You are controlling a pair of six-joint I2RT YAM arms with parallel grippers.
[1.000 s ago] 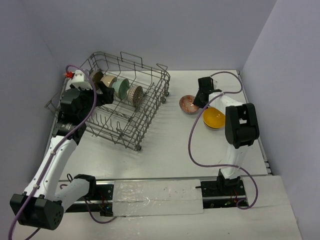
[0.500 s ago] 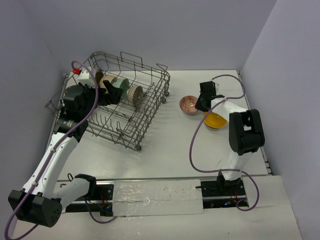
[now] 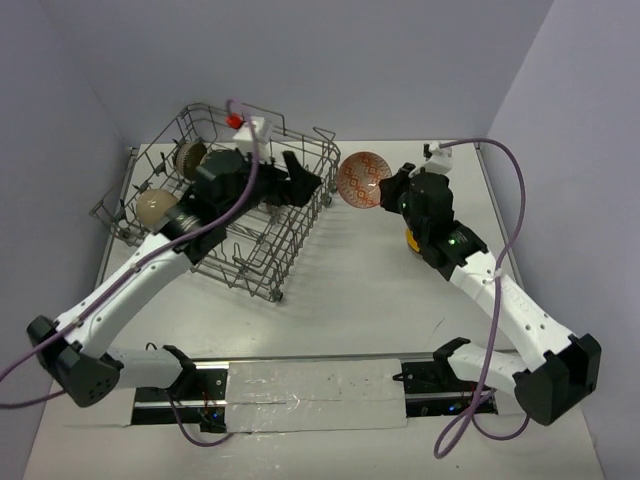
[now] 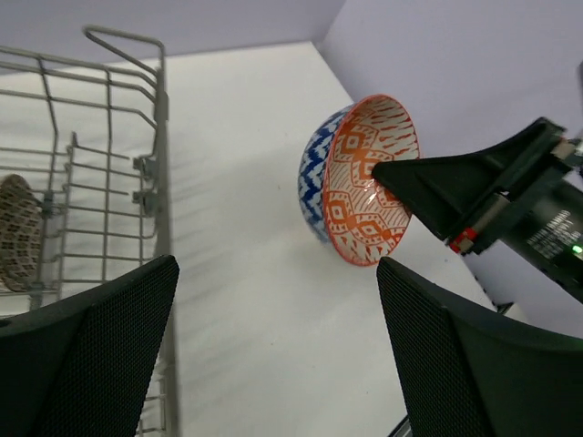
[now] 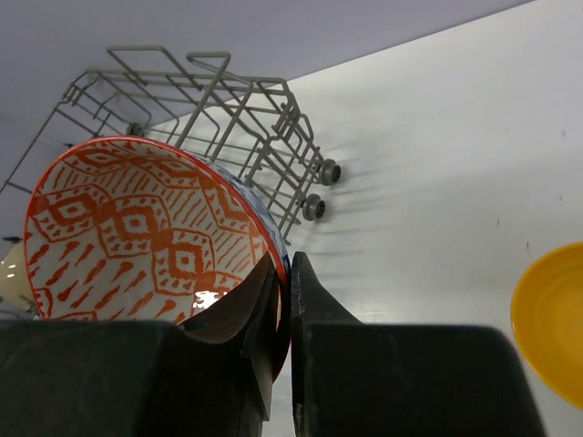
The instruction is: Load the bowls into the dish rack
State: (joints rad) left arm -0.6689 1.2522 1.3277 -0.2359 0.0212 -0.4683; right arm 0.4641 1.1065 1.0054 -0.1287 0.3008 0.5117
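Right now we see the right pincer (image 5: 284, 296) clamped on the rim of the patterned bowl (image 5: 137, 223), w/ one finger inside & one outside. In the top view this bowl (image 3: 358, 180) hangs clear of the counter (image 3: 340, 300), tipped up on edge, just beside the right end of the dish rack (image 3: 262, 262) but not touching it. Its inside is orange-red diamonds on white. The left wrist view shows the same bowl (image 4: 364, 182) w/ a blue-white zigzag outside, and the right pincer (image 4: 387, 173) biting its rim from the right.

The left pincer (image 3: 303, 175) sits over the rack's right end, pointing toward the held bowl. Its fingers (image 4: 100, 355) are spread wide apart w/ nothing btwn them, and the patterned bowl shows in the gap, well apart from both.

Inside the rack we make out a brown bowl (image 3: 190, 155) near the far left corner and a cream bowl (image 3: 152, 205) nearer the left edge. A speckled bowl (image 4: 16, 232) stands on edge among the tines. Whether more bowls sit behind the left arm we can't tell.

The yellow bowl (image 5: 551, 319) rests on the counter, right way up, well apart from the rack. From above it is mostly hidden under the right arm (image 3: 500, 300).
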